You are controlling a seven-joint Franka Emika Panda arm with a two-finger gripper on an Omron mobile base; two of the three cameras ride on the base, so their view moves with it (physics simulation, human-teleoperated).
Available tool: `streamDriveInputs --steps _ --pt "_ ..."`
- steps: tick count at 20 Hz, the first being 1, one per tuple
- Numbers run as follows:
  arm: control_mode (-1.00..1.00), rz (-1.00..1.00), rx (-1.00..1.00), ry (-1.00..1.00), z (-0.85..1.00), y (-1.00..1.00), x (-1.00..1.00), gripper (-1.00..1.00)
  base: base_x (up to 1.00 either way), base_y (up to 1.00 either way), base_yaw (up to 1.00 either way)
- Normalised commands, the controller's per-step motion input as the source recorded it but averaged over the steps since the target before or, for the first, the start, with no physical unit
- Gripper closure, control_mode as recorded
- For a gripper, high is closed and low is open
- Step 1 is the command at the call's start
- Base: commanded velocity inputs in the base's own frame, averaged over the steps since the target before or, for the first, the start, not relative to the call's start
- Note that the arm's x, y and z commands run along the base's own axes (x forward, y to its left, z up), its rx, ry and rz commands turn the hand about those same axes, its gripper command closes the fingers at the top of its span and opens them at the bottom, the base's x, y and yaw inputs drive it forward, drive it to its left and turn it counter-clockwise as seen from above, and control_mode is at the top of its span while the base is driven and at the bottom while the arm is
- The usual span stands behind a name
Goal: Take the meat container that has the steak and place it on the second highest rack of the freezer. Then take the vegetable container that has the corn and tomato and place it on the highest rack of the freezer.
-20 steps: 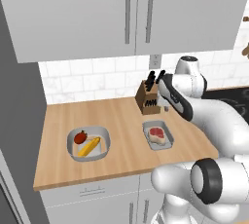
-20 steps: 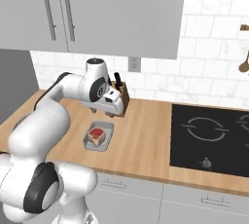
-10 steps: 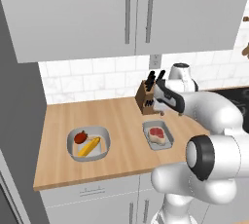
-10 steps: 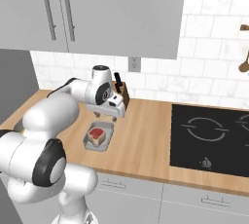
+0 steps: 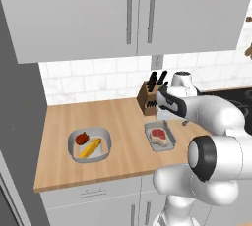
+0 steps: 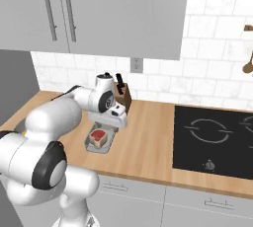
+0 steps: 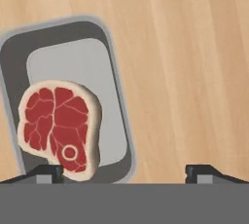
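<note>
The meat container (image 5: 170,136) is a small grey tray on the wooden counter with the steak (image 5: 158,134) lying in it. In the hand view the steak (image 7: 58,128) covers the lower left of the meat container (image 7: 116,86). My gripper (image 7: 124,173) is open and points down at the tray's edge. One fingertip (image 7: 46,173) is by the steak and the other is over bare wood. From the right, the gripper (image 6: 112,125) hovers just above the meat container (image 6: 100,147). The vegetable container (image 5: 103,154) holds the tomato (image 5: 82,138) and the corn (image 5: 91,147). The freezer's racks are out of view.
A knife block (image 5: 149,99) stands against the tiled wall just behind the hand. A black cooktop (image 6: 217,139) lies to the right. A tall grey appliance side (image 5: 19,122) bounds the counter's left end. Grey wall cabinets (image 5: 138,14) hang overhead.
The hand has swung away from the knife block and come down over the meat container. The jaws stayed open, and both containers have not moved.
</note>
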Motion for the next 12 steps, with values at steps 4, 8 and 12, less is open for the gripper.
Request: streamDriveInputs --steps 4,8,12 --pt "-1.00 0.00 0.00 0.07 -0.47 0.00 -0.34 -1.00 0.00 0.00 0.00" --pt "-1.00 0.00 0.00 0.00 -0.35 -0.03 0.01 -1.00 0.00 0.00 0.00" --pt "-1.00 0.00 0.00 0.00 -0.25 -0.02 0.19 -1.00 0.00 0.00 0.00"
